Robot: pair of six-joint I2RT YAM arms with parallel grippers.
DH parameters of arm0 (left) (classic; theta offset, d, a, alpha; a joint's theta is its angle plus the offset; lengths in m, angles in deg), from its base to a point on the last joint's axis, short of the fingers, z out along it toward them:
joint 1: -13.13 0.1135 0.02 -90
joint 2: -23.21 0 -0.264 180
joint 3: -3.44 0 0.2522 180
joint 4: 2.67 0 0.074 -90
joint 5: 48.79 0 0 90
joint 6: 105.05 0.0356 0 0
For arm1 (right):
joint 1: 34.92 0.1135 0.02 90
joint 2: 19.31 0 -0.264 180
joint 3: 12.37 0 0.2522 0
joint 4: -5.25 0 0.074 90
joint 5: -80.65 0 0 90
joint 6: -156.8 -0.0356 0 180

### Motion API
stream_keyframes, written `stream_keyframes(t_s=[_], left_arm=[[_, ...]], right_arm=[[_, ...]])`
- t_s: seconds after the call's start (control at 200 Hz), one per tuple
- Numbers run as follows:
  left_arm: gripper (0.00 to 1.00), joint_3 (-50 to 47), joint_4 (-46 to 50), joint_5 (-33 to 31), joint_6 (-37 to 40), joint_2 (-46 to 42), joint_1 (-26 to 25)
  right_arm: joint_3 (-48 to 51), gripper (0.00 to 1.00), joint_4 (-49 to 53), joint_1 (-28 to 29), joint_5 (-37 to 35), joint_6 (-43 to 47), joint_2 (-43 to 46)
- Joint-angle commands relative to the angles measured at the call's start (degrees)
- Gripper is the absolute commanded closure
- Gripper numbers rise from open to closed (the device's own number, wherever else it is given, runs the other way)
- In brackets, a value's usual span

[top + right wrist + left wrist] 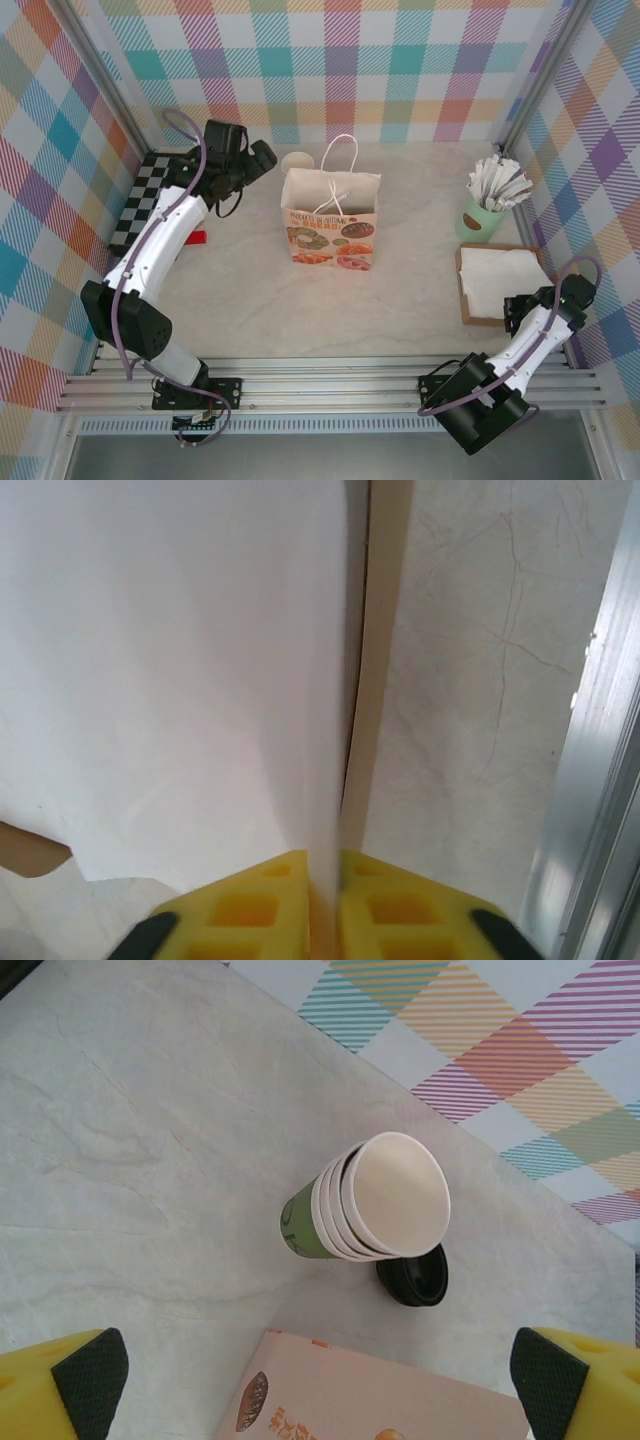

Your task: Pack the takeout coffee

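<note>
Near cup stack [365,1200]: left gripper [320,1380] wide | left wrist: black lid [412,1278] | right gripper [325,880] pinching napkin [170,680]

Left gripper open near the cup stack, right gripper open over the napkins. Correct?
Not quite. The right gripper is shut, not open: the right wrist view shows it pinched on a white napkin. The left gripper is open near the cup stack, as stated.
</note>
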Motion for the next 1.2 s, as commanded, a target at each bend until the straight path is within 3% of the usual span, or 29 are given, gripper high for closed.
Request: stream_keyframes(t_s=[0.0,0.09,0.27,0.415,0.545,0.64,0.73,0.825,0.91,1.005,1.09,1.195], left_arm=[[0.00,1.33,-1.09,0.86,-0.19,0.38,0.70],[0.00,1.71,-2.37,1.06,1.66,0.27,0.75],[0.00,3.94,-6.03,-0.89,6.02,-0.16,1.58],[0.00,3.79,-14.89,-0.54,7.80,-0.44,1.93],[0.00,4.54,-24.65,8.49,10.72,1.39,1.88],[0.00,7.99,-31.51,20.67,14.43,4.36,1.68],[0.00,13.69,-31.55,30.84,18.98,7.96,0.70],[0.00,20.67,-27.49,40.56,23.50,11.87,-0.62],[0.00,27.70,-17.83,46.86,31.55,14.80,-2.53],[0.00,34.35,-3.33,47.27,43.94,16.29,-4.49],[0.00,33.57,3.71,42.65,49.75,14.26,-4.49],[0.00,26.44,7.23,40.16,56.99,8.26,-4.48]], right_arm=[[-4.09,0.94,2.53,-0.15,0.85,0.65,1.09],[-9.29,1.00,3.29,-0.11,4.20,0.25,1.96],[-22.93,1.00,6.73,1.44,8.62,-2.29,5.79],[-36.08,1.00,6.97,3.88,13.15,-1.51,8.22],[-50.66,1.00,7.91,5.40,22.09,1.04,3.66],[-63.32,1.00,11.99,6.77,26.63,2.60,-2.77],[-72.91,1.00,16.56,9.26,26.84,3.73,-8.47],[-77.18,1.00,17.12,22.37,21.14,2.67,-13.29],[-81.70,1.00,17.16,40.72,9.36,3.05,-19.20],[-93.00,1.00,19.45,57.13,-2.48,5.08,-30.05],[-106.29,1.00,22.31,62.25,-5.71,5.44,-39.58],[-116.69,1.00,23.07,63.24,-6.83,4.21,-45.66]])
